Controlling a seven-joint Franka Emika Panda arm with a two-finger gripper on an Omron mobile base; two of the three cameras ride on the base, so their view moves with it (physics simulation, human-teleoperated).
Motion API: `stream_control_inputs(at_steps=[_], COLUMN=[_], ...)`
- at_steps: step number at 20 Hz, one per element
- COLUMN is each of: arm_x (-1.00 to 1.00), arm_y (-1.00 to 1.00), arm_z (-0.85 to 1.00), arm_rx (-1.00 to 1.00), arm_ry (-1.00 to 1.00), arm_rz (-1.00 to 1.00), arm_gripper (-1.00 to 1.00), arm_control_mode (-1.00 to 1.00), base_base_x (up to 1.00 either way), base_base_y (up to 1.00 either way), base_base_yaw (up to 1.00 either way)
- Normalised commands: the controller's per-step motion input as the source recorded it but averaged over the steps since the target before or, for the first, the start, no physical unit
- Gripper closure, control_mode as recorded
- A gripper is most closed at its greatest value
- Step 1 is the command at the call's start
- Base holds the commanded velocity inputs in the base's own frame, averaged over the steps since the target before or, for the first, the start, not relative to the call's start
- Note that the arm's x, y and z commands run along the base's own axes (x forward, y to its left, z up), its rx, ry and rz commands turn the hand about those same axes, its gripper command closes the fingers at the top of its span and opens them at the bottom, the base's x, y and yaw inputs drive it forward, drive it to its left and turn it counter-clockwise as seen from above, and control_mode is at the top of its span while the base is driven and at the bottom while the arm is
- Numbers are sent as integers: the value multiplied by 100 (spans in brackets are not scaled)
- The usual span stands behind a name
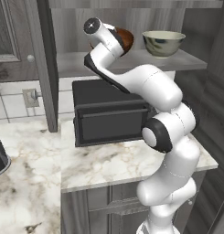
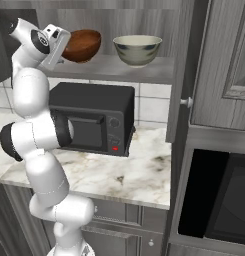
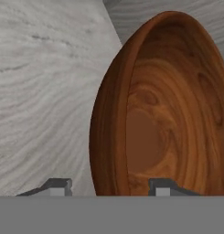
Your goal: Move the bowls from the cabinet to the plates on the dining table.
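**Gripper straddling the brown bowl's rim on the shelf**

From the right base view, I have the arm (image 2: 36,135) raised at far left, its hand up at the cabinet (image 2: 214,55) shelf (image 2: 119,69). The gripper (image 2: 64,45) meets the near side of the brown bowl (image 2: 83,45), which sits on the shelf's left part. In the hand view the two fingertips (image 3: 56,186) stand either side of that bowl's rim (image 3: 100,137), one outside the wall and one inside. I cannot tell whether they are pressing on it or just set around it. To the right on the same shelf, apart from the brown one, stands the cream bowl (image 2: 137,49), upright. Below the shelf a black microwave (image 2: 94,120) rests on the marble counter (image 2: 119,175). Further right, the cabinet door (image 2: 180,70) stands open.
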Motion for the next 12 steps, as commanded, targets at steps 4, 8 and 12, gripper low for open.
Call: stream_control_inputs(at_steps=[4,8,12], arm_x=[1,1,-2], arm_y=[0,0,0], arm_z=[0,0,5], arm_rx=[0,0,0], arm_ry=[0,0,0], arm_rz=[0,0,0], arm_gripper=[100,100,100], arm_control_mode=[-100,-100,-100], base_base_x=[0,0,0], base_base_y=[0,0,0], base_base_yaw=[0,0,0])
